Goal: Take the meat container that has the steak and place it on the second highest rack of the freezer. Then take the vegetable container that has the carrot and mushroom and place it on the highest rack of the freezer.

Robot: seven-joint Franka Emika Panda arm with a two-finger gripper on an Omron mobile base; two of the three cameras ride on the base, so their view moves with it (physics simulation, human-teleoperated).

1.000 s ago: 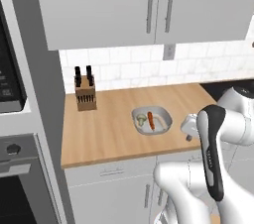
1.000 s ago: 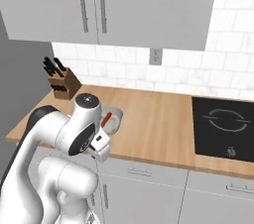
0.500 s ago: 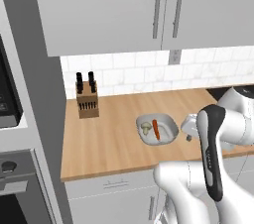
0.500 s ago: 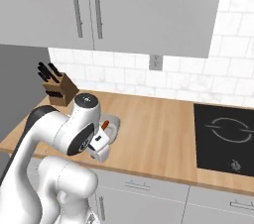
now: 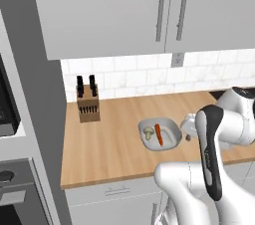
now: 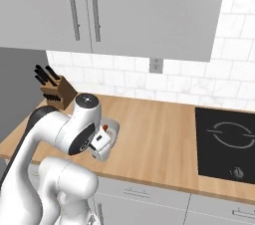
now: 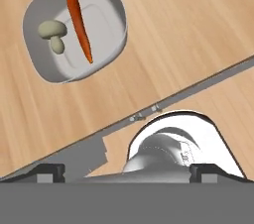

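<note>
The vegetable container [image 5: 169, 139], a pale tray with rounded corners, sits on the wooden counter with the orange carrot [image 5: 159, 134] and the beige mushroom [image 5: 148, 131] inside. In the hand view the container [image 7: 106, 7], carrot [image 7: 79, 27] and mushroom [image 7: 52, 32] lie at the upper left. My gripper [image 5: 188, 134] hangs just right of the tray, above the counter's front part. Its fingertips [image 7: 49, 172] stand wide apart, so the gripper [image 7: 128, 172] is open and holds nothing. In the right base view my arm covers most of the container [image 6: 113, 128]. The meat container, the steak and the freezer are out of view.
A knife block [image 5: 87, 103] stands at the back left of the counter [image 5: 104, 149], near a tall grey panel. Grey wall cabinets [image 5: 149, 10] hang above. A black cooktop [image 6: 229, 142] lies to the right. Drawer fronts run below the counter edge.
The whole picture has shifted a little between frames, so the base has moved. The arm keeps its pose beside the tray and the gripper has stayed open.
</note>
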